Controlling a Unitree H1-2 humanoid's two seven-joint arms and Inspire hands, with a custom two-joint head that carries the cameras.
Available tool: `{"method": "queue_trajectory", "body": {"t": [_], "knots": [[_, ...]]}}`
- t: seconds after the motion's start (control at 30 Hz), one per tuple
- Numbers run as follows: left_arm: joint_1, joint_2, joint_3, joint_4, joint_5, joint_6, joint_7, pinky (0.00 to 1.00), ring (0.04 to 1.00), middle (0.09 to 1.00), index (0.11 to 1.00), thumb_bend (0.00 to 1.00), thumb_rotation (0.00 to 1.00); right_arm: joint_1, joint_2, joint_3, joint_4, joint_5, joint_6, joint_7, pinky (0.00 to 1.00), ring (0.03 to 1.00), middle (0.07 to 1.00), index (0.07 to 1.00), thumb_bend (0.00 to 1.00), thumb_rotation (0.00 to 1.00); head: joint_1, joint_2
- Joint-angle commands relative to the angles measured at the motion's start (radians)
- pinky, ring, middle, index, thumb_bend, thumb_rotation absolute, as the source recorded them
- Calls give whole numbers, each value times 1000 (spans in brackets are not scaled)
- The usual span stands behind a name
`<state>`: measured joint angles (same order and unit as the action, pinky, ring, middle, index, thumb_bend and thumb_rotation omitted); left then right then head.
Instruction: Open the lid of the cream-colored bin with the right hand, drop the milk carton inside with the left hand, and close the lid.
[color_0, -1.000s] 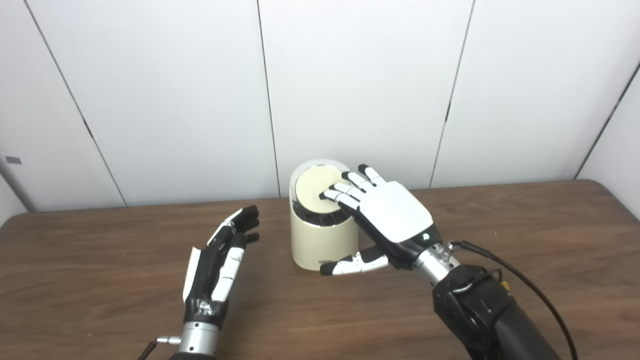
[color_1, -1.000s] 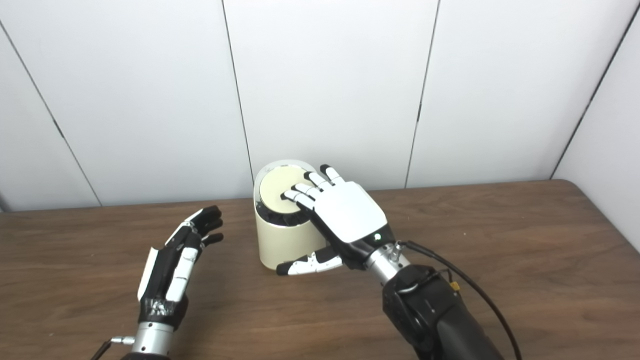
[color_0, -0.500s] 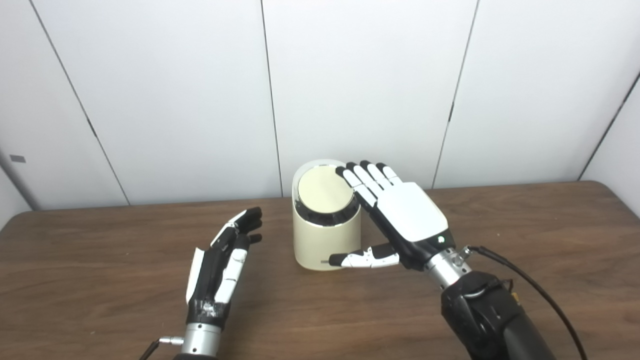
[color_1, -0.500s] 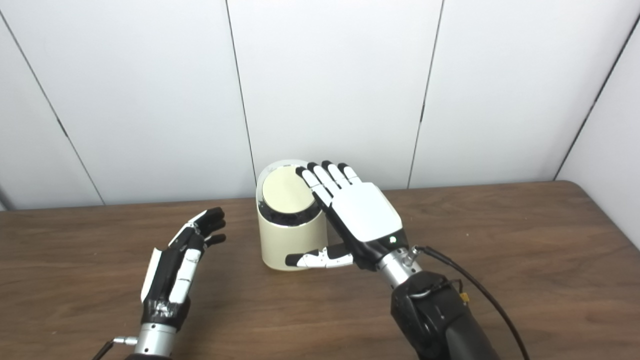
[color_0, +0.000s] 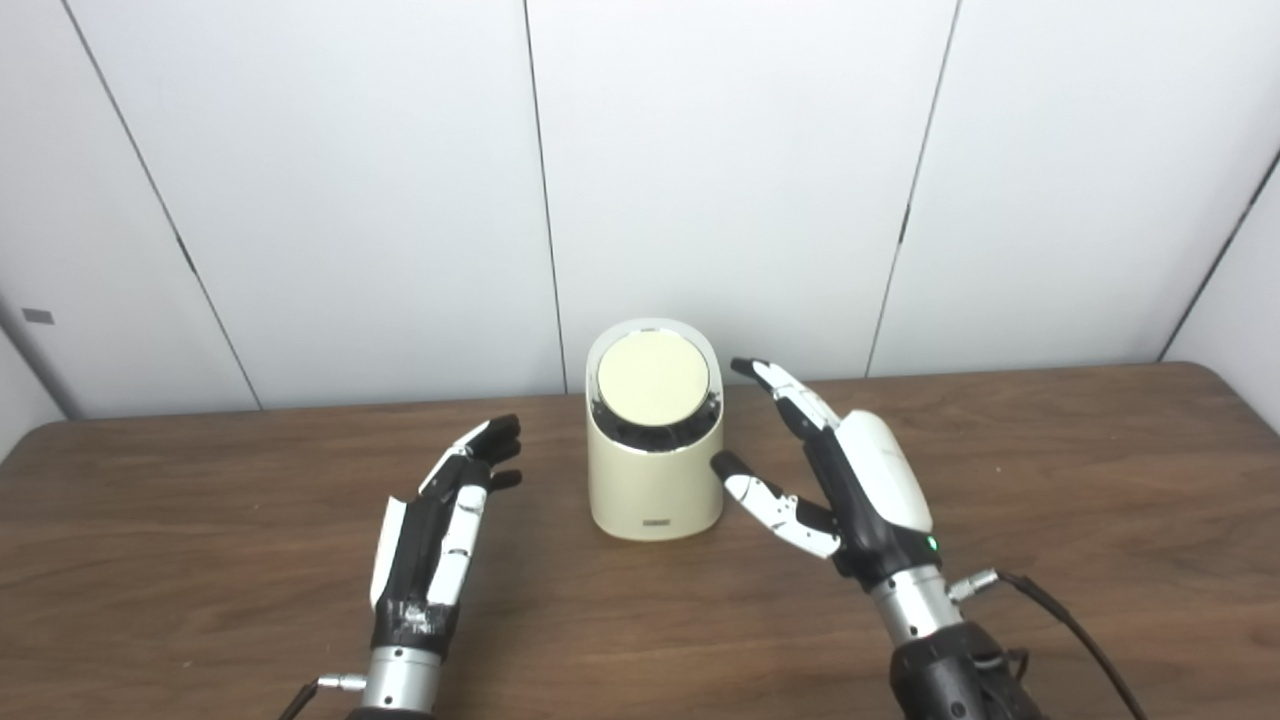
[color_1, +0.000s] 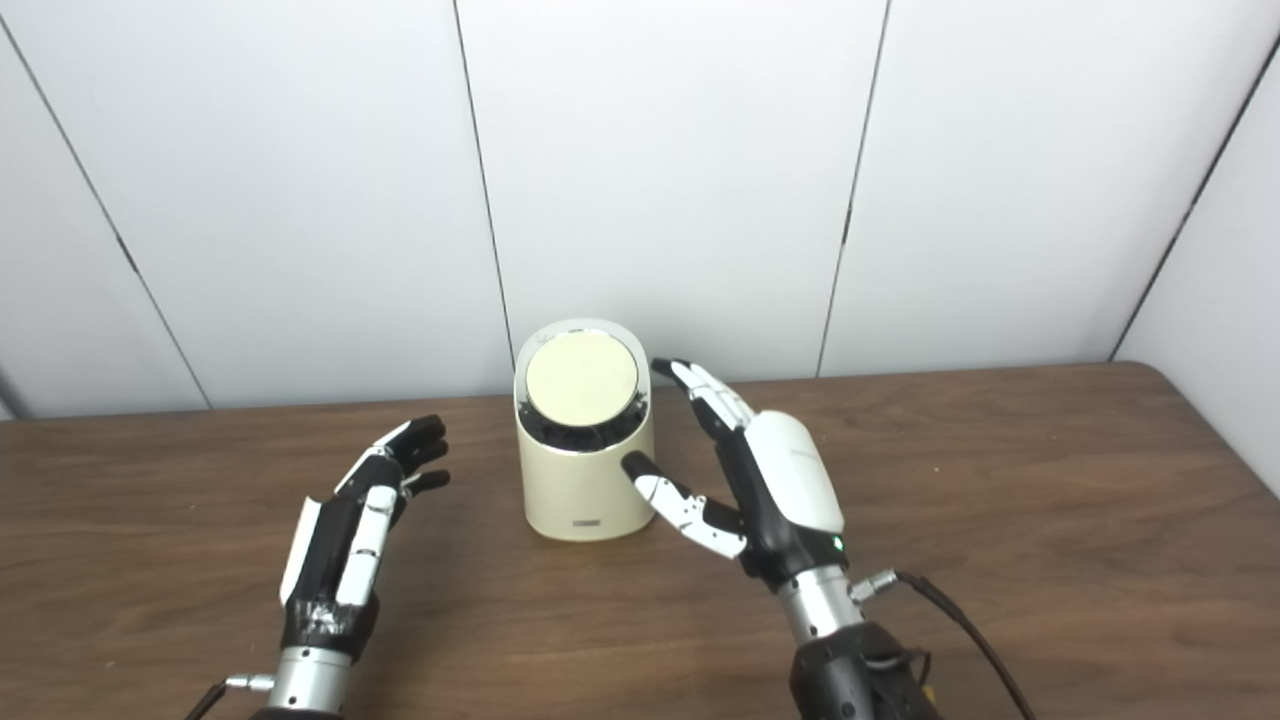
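The cream-colored bin (color_0: 652, 485) stands upright at the middle of the table, its round lid (color_0: 652, 378) lying flat in the dark rim and tilted toward me. My right hand (color_0: 862, 482) is open just right of the bin, turned edge-on with its thumb pointing at the bin's side and a small gap between them. My left hand (color_0: 440, 525) is held open above the table left of the bin, palm turned inward, holding nothing. No milk carton shows in either view.
The brown wooden table (color_0: 1080, 450) runs back to a white panelled wall (color_0: 750, 170) right behind the bin. A black cable (color_0: 1065, 612) trails from my right wrist.
My right hand has come off the lid, drawn back to the bin's right and turned edge-on. The lid now lies uncovered. The left hand has stayed put.
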<state>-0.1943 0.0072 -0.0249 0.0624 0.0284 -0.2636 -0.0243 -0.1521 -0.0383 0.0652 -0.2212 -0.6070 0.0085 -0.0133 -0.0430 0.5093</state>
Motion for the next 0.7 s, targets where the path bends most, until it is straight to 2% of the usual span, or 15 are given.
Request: {"method": "queue_trajectory", "body": {"t": [0.0, 0.1, 0.23, 0.47, 0.57, 0.67], "knots": [[-11, 10, 4, -44, -14, -29, -7, 786, 859, 866, 866, 250, 856, -7, 4, -24, -4, 80, -71, -54, 741, 846, 853, 843, 170, 916, 7, 0], [1, 16, 7, -52, -19, -20, -8, 784, 861, 866, 870, 260, 831, 19, 16, -34, 14, 119, -84, -90, 716, 828, 832, 828, 167, 839, 13, 0], [33, 22, 15, -69, -30, -10, -7, 778, 861, 862, 866, 257, 816, 55, 27, -48, 36, 186, -92, -119, 731, 837, 842, 835, 148, 775, 18, 3], [89, 22, 25, -112, -30, 24, -1, 787, 861, 864, 868, 250, 819, 123, 45, -42, 53, 229, -118, -146, 739, 839, 844, 839, 163, 760, 19, 16], [111, 20, 24, -137, -39, 38, -3, 784, 857, 862, 866, 253, 822, 140, 47, -38, 41, 245, -109, -140, 752, 847, 847, 840, 157, 738, 17, 24], [133, 16, 26, -158, -50, 50, 0, 782, 855, 858, 861, 235, 796, 156, 57, -38, 25, 261, -89, -138, 756, 843, 838, 828, 162, 667, 13, 26]]}}
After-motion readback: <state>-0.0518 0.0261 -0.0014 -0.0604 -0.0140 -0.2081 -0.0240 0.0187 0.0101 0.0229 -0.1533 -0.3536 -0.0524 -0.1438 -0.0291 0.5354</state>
